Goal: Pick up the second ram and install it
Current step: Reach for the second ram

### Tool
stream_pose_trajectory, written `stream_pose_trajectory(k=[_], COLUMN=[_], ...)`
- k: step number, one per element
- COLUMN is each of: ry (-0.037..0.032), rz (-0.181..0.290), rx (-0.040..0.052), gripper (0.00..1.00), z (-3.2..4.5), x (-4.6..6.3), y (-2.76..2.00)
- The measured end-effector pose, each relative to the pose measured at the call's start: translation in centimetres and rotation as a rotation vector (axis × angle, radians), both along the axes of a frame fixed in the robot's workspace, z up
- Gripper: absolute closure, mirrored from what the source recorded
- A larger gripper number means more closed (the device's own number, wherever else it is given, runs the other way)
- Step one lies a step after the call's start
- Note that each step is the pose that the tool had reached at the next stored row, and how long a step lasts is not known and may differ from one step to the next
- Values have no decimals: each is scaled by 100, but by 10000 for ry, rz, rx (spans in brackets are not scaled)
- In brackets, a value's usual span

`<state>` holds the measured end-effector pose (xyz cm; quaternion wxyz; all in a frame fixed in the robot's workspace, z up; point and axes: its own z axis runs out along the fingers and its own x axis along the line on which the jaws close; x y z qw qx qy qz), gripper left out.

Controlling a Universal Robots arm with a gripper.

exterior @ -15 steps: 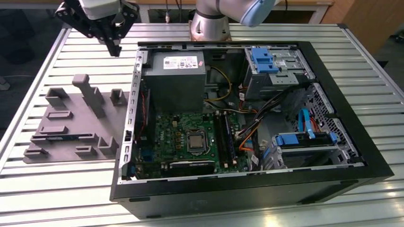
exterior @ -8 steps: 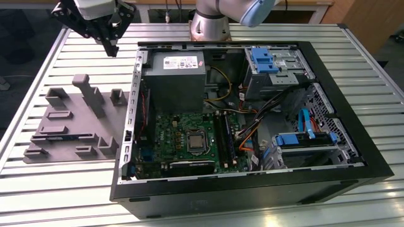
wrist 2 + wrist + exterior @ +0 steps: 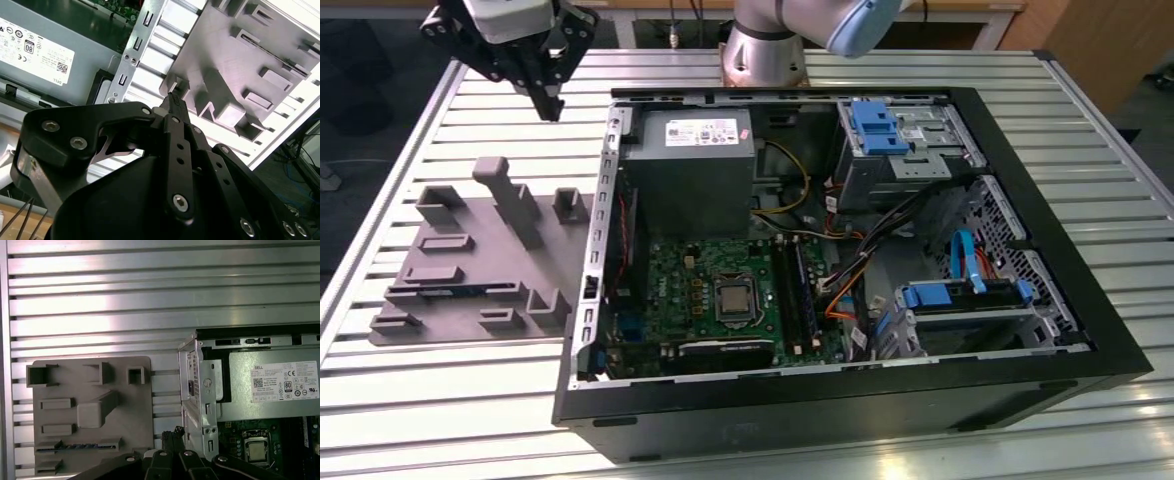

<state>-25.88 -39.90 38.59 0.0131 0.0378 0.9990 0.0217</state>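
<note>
From my remote seat: the second ram [image 3: 80, 445] is lying in a long slot of the grey fixture [image 3: 467, 255], with nothing gripping it. In the exterior view the fixture sits at 9 o'clock from the open PC case [image 3: 854, 395], and the ram's slot is toward the fixture's 6 o'clock edge. The gripper [image 3: 550, 108] hangs in the air at roughly 1 o'clock from the fixture, well apart from the ram, with its fingers pinched together and empty. Everything's on the slatted metal table [image 3: 400, 160].
</note>
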Motion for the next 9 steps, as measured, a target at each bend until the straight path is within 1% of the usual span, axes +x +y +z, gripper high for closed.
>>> stream_pose_trajectory(k=[9], ry=[1], rz=[-1], rx=[-1], gripper=[89], z=[-6], x=[-75], y=[0])
